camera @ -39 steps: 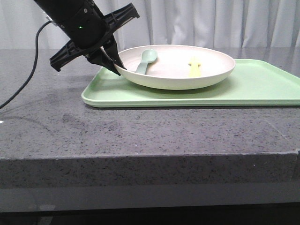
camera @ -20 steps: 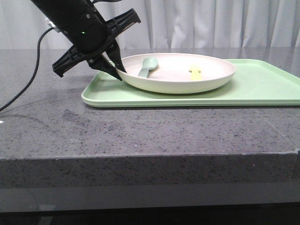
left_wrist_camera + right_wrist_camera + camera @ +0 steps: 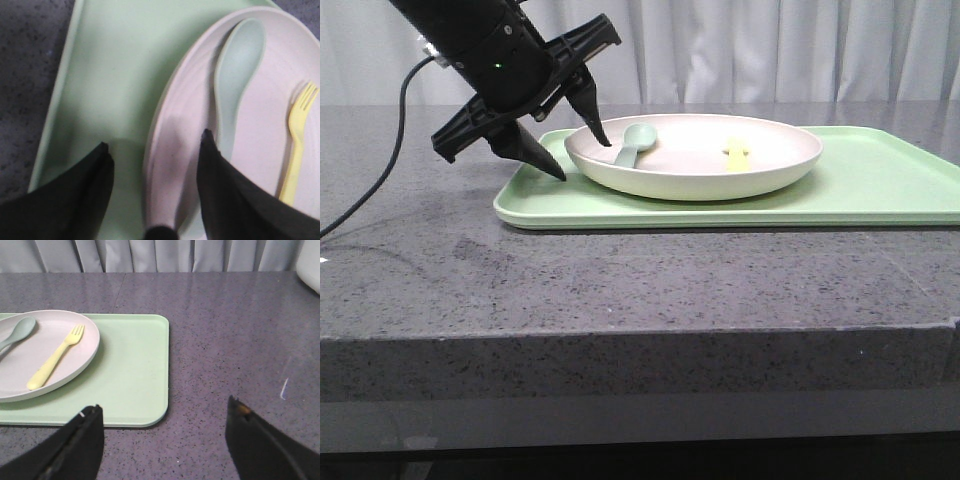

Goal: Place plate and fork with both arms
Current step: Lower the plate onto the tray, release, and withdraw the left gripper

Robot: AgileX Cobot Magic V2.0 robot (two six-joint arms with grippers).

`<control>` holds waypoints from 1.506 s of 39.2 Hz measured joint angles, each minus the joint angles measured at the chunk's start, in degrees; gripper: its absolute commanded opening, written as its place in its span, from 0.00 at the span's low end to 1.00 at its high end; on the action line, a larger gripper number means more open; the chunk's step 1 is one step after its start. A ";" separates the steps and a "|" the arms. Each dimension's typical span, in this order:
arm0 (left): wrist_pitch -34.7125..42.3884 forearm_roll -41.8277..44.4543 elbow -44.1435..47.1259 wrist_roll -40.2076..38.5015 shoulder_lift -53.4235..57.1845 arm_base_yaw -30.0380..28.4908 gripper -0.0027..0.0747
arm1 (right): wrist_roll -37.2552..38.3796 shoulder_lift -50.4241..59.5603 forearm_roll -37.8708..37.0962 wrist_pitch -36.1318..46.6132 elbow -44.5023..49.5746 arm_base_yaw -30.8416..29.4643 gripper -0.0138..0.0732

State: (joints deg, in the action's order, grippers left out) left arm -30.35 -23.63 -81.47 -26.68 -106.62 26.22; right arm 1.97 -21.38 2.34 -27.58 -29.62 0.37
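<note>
The large round shallow cream plate [image 3: 695, 155] is sitting flat on the light green rectangular tray [image 3: 880, 185], and the small pale yellow plastic fork [image 3: 56, 356] is lying inside it, tines pointing away from the desk's front edge.

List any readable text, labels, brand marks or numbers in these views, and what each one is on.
None can be read. The plate, fork, spoon and green tray are all plain, and so is the stone tabletop. The left hand shows only a small green light on its black housing, no lettering.
</note>
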 measured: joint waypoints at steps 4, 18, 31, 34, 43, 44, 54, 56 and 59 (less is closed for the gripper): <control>-2.04 2.37 0.00 0.94 1.76 0.00 0.54 | 0.00 0.00 0.00 0.00 0.00 0.00 0.78; -17.06 15.12 0.16 14.90 17.54 0.00 0.54 | 0.00 0.00 0.00 -0.10 0.00 0.00 0.78; -19.17 13.44 12.03 31.73 40.58 -5.92 0.54 | 0.00 0.00 0.00 -0.10 0.00 0.00 0.78; -19.53 10.02 15.36 36.57 44.78 -8.62 0.54 | 0.00 0.00 0.00 -0.10 0.00 0.00 0.78; -19.97 2.37 24.77 45.91 55.91 -14.97 0.54 | 0.00 0.00 0.00 -0.22 0.00 0.00 0.78; -19.97 2.23 25.56 46.08 57.13 -15.13 0.54 | 0.00 0.00 0.00 -0.22 0.00 0.00 0.78; -19.97 2.61 31.32 46.82 66.04 -15.56 0.54 | 0.00 -0.12 0.69 -0.72 0.00 0.00 0.78; -19.86 2.61 31.45 46.92 66.62 -15.56 0.54 | 0.00 -0.66 0.73 -1.72 -0.36 0.00 0.78; -19.76 2.61 31.56 46.92 67.06 -15.56 0.54 | 0.00 -2.31 0.82 -5.18 -2.29 0.00 0.78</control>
State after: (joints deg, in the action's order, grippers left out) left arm -50.10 -21.02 -49.91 20.24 -39.56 10.66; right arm 1.97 -23.68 3.16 -32.77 -31.91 0.37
